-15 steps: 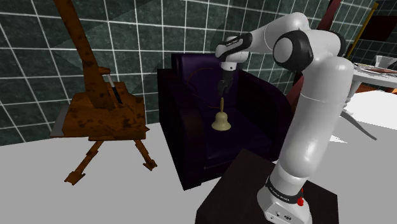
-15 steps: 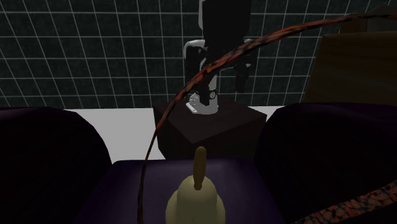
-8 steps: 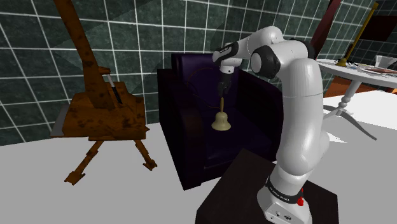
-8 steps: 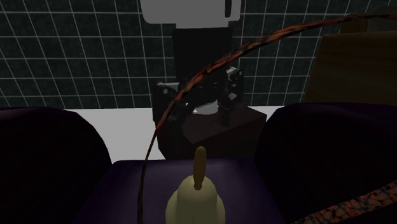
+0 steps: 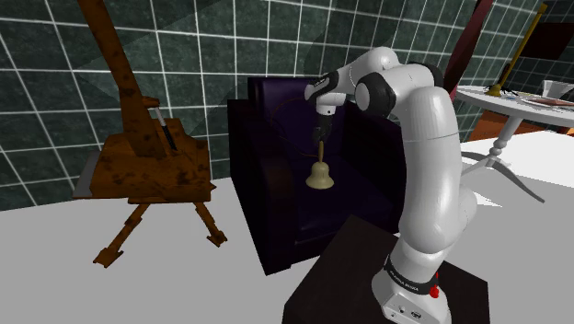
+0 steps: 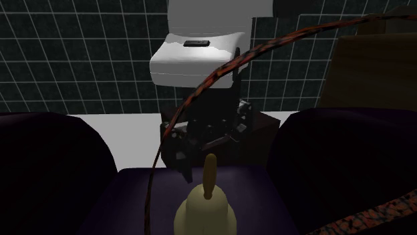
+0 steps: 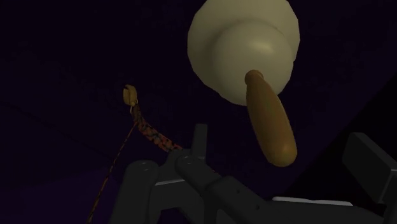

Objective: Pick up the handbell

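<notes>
Fingers (image 7: pixel 372 168) of the black gripper (image 5: pixel 322 123) are standing wide apart and holding nothing. In the wrist view the tip of the handle (image 7: pixel 272 124) is showing in the gap between them, touching neither. Whether they are already down around it or hanging just above, we are not able to tell.

Below it the handbell (image 5: pixel 320 176) is standing upright on the seat (image 5: pixel 350 198) of a dark purple armchair (image 5: pixel 262 175), about midway between the two arms and back from the front edge. We are judging it stiff throughout and fairly light, with its weight sitting low in the flared body, so a sideways nudge is unlikely to tip it.

The handle is looking like a smooth brown club with a rounded end. We are favouring a hold across its middle, squarely, since so sleek a surface may be inclined to slide out of a slanted pinch. The body is showing as a pale cream dome, matte and plain.

Farther off, a rusty-brown mottled stand (image 5: pixel 138 156) is standing beside the chair, and a dark green tiled wall (image 5: pixel 46 83) is closing the room behind.
</notes>
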